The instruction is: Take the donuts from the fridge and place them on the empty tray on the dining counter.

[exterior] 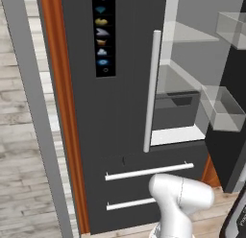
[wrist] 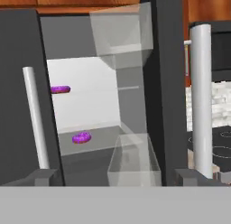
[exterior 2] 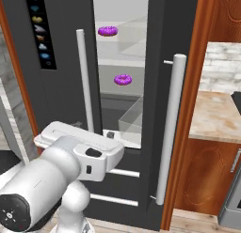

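Note:
The dark grey fridge [exterior 2: 61, 77] has its left door shut and its right door [exterior 2: 157, 110] swung open onto the white inside. Two purple-iced donuts lie on glass shelves: the upper one [exterior 2: 108, 31] [wrist: 60, 89] and the lower one [exterior 2: 123, 79] [wrist: 81, 137]. My gripper [wrist: 116, 178] stands open and empty in front of the gap, well short of both donuts, which sit up and to the left of it in the hand view. The empty tray and the dining counter are out of view.
Long white handles run down the shut door [exterior: 153, 88] and the open door [exterior 2: 172, 128]. Clear door bins [exterior: 223, 110] [wrist: 133, 162] jut from the open door. Two drawer handles [exterior: 149, 171] lie below. A beige stone counter [exterior 2: 216, 114] over wooden cabinets stands to the right.

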